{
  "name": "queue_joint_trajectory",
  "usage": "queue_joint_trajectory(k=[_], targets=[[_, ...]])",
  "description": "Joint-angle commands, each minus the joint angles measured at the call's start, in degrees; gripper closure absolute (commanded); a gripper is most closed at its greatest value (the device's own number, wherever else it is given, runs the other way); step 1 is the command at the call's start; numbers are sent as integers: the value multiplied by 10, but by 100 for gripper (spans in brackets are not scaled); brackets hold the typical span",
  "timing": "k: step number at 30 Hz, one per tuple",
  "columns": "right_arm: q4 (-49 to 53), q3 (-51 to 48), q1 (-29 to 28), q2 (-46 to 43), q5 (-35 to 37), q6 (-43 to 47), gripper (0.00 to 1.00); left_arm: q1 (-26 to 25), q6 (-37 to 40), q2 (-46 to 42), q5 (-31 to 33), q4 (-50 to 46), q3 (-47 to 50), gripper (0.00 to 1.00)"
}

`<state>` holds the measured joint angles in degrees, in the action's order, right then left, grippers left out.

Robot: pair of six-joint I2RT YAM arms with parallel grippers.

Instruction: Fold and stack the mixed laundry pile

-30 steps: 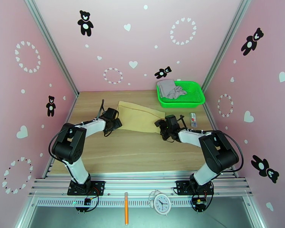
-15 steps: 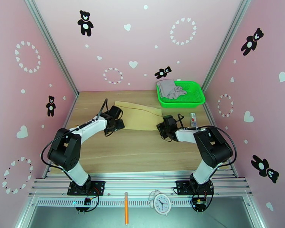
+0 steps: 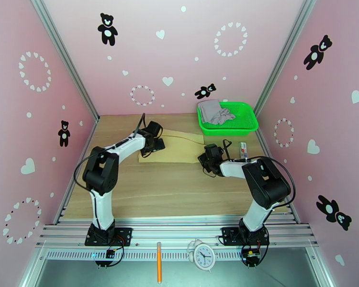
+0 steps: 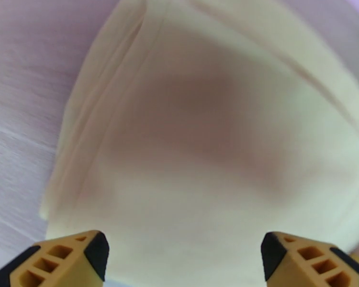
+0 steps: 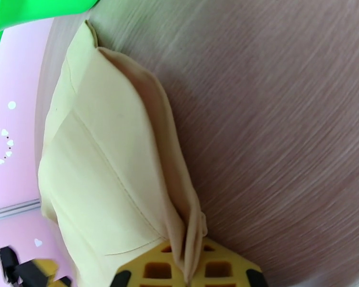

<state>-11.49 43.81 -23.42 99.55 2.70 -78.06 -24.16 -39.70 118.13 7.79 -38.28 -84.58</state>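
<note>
The tan-beige cloth [image 3: 182, 150] lies flat on the wooden table, behind the middle. My left gripper [image 3: 155, 144] hovers open above its left end. In the left wrist view the cloth [image 4: 218, 139] spreads between the yellow fingertips [image 4: 95, 249], which stand wide apart and grip nothing. My right gripper [image 3: 205, 161] is shut on the cloth's right near corner, and the right wrist view shows the folded edge [image 5: 189, 226] pinched in the jaws. The pale grey-lilac garment [image 3: 215, 112] sits crumpled in the green basket [image 3: 250, 121].
The green basket stands at the back right corner, and its rim [image 5: 26, 8] shows in the right wrist view. A small white item [image 3: 243, 149] lies right of the right gripper. Pink walls close in three sides. A clock [image 3: 202, 256] and an orange pen [image 3: 159, 269] rest on the front rail.
The right gripper has closed on the cloth's right corner. The left arm has swung farther back and to the right over the cloth's left end, still open, and the cloth's outline has shifted.
</note>
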Motion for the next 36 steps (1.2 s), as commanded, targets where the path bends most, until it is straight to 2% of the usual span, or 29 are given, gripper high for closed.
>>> queue_joint_trajectory(k=[1, 7, 12, 19, 28, 36], targets=[[74, 10, -9, -37, 31, 81, 100, 11, -30, 1, 16, 26, 39, 10], [126, 48, -39, -94, 56, 178, 100, 13, -32, 5, 15, 31, 52, 10], [163, 107, -67, -101, 68, 275, 100, 11, -31, -8, 7, 29, 58, 10], [224, 257, -94, -16, 13, 372, 100, 10, -18, -48, -18, 20, 55, 10], [273, 394, -164, 69, -25, 445, 100, 21, 9, -118, 3, -28, 8, 9], [309, 439, -193, 105, -59, 529, 100, 66, 9, -181, 15, -23, 67, 8]])
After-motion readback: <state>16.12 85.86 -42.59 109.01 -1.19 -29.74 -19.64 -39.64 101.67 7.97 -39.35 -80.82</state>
